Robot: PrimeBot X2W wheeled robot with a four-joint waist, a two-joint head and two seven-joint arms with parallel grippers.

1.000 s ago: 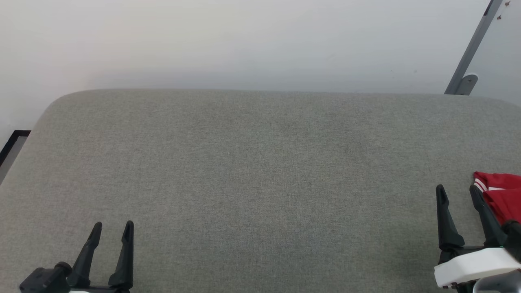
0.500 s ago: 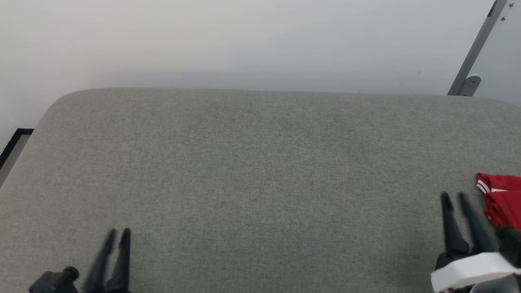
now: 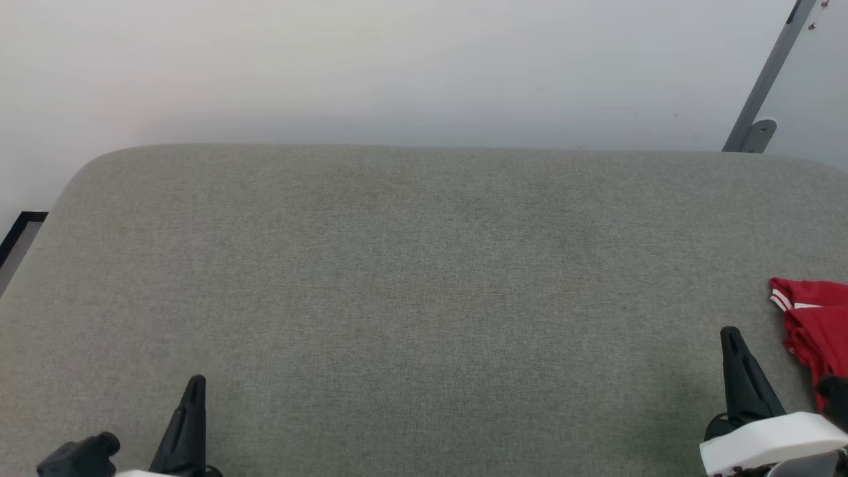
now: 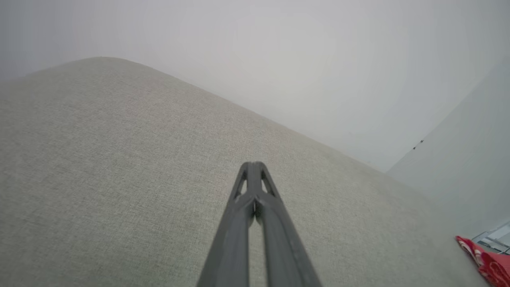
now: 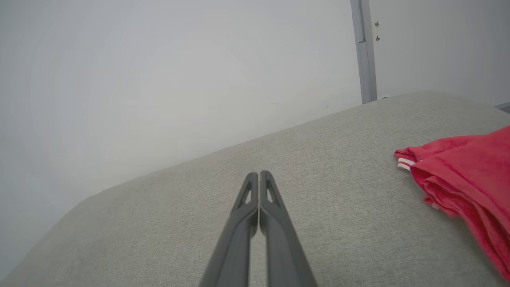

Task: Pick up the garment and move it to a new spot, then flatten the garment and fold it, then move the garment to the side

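The garment (image 3: 818, 324) is red cloth with white stripe trim, lying bunched at the right edge of the grey upholstered surface (image 3: 424, 278); it also shows in the right wrist view as the garment (image 5: 466, 179) and at the far lower right as the garment (image 4: 484, 259). My right gripper (image 3: 730, 334) stands shut and empty just left of the cloth, apart from it. My left gripper (image 3: 196, 383) is shut and empty at the lower left, far from the cloth. In the wrist views both pairs of fingers are pressed together: left gripper (image 4: 252, 165), right gripper (image 5: 258, 174).
A pale wall rises behind the surface. A grey metal post (image 3: 762, 86) leans at the back right. A dark-framed edge (image 3: 16, 235) shows past the surface's left side. The surface's back corners are rounded.
Both grippers have gone from open to shut on nothing. They have also come down a little. The garment has stayed where it lay.
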